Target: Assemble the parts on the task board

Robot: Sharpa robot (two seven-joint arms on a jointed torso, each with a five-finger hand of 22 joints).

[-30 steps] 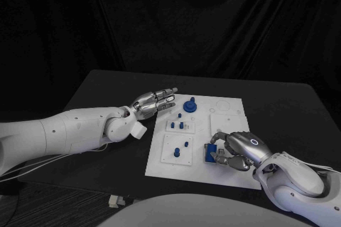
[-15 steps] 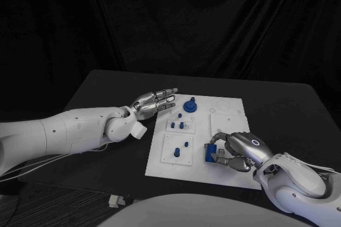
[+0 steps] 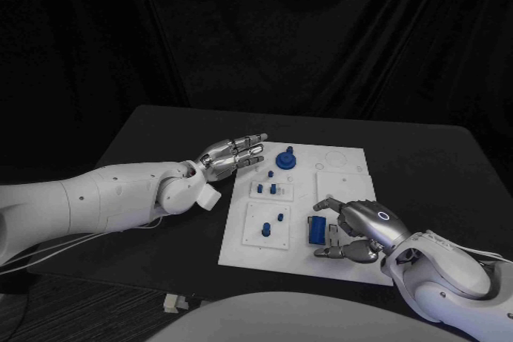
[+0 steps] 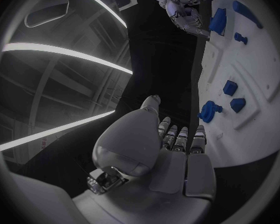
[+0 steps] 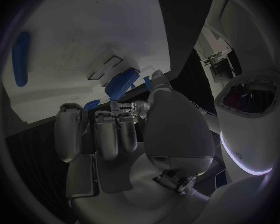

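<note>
- We see the black desk (image 3: 160, 127) carrying everything; the white task board (image 3: 348, 179) lies flat in its middle.
- The left arm (image 3: 86, 201) reaches in over the desk, and the left hand (image 3: 230, 156) hovers just beside the far left edge of the board. Its fingers (image 3: 252, 140) are stretched out, slightly apart, and they grasp nothing.
- The right hand (image 3: 358, 227) is over the near right part of the board. Its fingers (image 3: 326, 205) are spread and curved, released, gripping nothing.
- A rectangular blue block (image 3: 319, 230) lies flat on the board, between the right hand's thumb and index finger but not gripped.
- A round blue knob (image 3: 287, 160) stands near the far left corner of the board, close to the left fingertips but not touching them.
- Small blue pegs (image 3: 273, 188) stand in the raised plate in the middle of the left side.
- Two other small blue parts (image 3: 271, 223) sit in the nearer raised plate, to the left of the block.
</note>
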